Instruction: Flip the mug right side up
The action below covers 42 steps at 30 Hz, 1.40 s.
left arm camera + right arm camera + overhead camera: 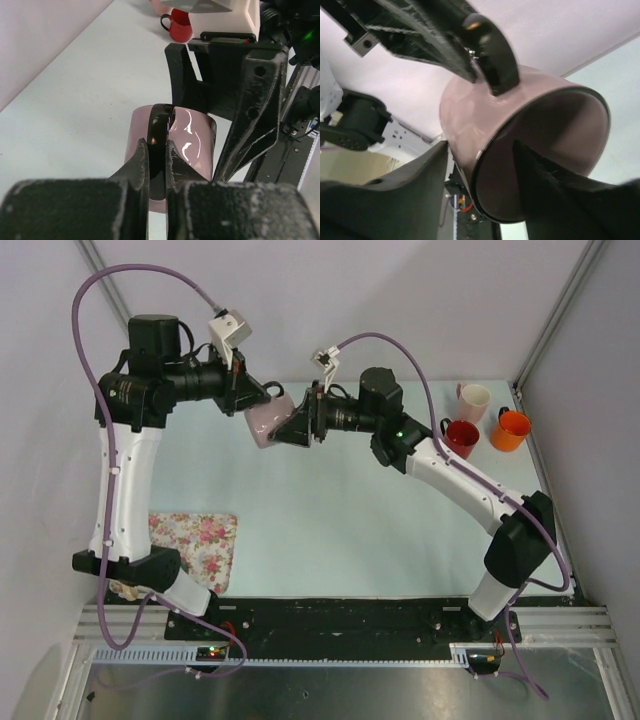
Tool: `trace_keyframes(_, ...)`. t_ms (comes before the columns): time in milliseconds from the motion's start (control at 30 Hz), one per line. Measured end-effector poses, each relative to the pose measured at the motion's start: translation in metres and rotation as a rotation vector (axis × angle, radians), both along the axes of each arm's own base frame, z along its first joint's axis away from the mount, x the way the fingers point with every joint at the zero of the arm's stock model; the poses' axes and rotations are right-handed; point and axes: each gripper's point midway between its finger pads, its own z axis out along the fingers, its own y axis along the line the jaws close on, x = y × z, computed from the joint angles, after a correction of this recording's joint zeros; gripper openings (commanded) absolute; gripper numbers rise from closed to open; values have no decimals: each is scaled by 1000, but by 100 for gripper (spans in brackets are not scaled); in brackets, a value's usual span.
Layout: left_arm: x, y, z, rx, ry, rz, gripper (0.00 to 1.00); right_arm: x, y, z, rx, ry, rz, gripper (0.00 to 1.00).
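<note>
A glossy pink mug point(263, 424) with a black handle point(160, 125) hangs in the air above the far middle of the table, lying on its side. My left gripper point(256, 397) is shut on the handle; its fingertips point(141, 152) pinch it in the left wrist view. My right gripper point(297, 429) meets the mug from the right. In the right wrist view the mug point(470, 115) has its mouth towards the camera. One finger point(420, 180) lies outside the wall and the other point(545, 185) reaches inside the mouth, with the jaws spread wider than the wall.
A red mug point(461, 437), a white mug point(473, 400) and an orange mug point(511, 430) stand at the far right. A floral cloth point(195, 545) lies at the near left. The red mug also shows in the left wrist view point(180, 27).
</note>
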Motion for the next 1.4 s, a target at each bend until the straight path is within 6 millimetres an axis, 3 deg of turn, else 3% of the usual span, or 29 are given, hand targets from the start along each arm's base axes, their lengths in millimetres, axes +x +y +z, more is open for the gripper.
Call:
trace_keyframes(33,-1,-2,-1,-7,12,-9,0,-2,1,1,4,4,12,14)
trace_keyframes(100,0,-5,-3,-7,18,-18,6,-14,2,8,27,-14,74,4)
trace_keyframes(200,4,-7,-5,-10,22,-27,76,-19,1,17,28,1,80,0)
trace_keyframes(233,7,-6,-4,-5,14,-8,88,-15,0,14,12,-7,58,0)
trace_keyframes(300,14,0,-6,16,11,42,97,0,-5,-4,-61,15,-29,0)
trace_keyframes(367,22,9,-9,42,5,102,99,22,-17,-31,-166,47,-144,0)
trace_keyframes(433,32,22,-13,75,2,177,99,47,-43,-67,-307,89,-283,0)
trace_keyframes(500,40,36,-17,102,4,240,100,72,-80,-98,-442,130,-417,0)
trace_keyframes(567,49,50,-24,131,10,307,100,98,-130,-127,-582,168,-563,0)
trace_keyframes(700,60,72,-54,203,68,400,100,152,-221,-167,-825,216,-806,0)
trace_keyframes(800,62,78,-84,255,133,417,100,196,-258,-189,-958,220,-900,0)
trace_keyframes(900,56,87,-116,323,189,419,100,233,-280,-218,-1063,220,-943,0)
trace_keyframes(1000,44,96,-144,399,231,407,100,252,-295,-246,-1135,237,-946,0)
trace_keyframes(1133,26,109,-168,487,251,394,100,266,-310,-278,-1192,266,-924,0)
trace_keyframes(1400,-1,133,-201,640,264,372,100,279,-319,-312,-1184,331,-887,0)
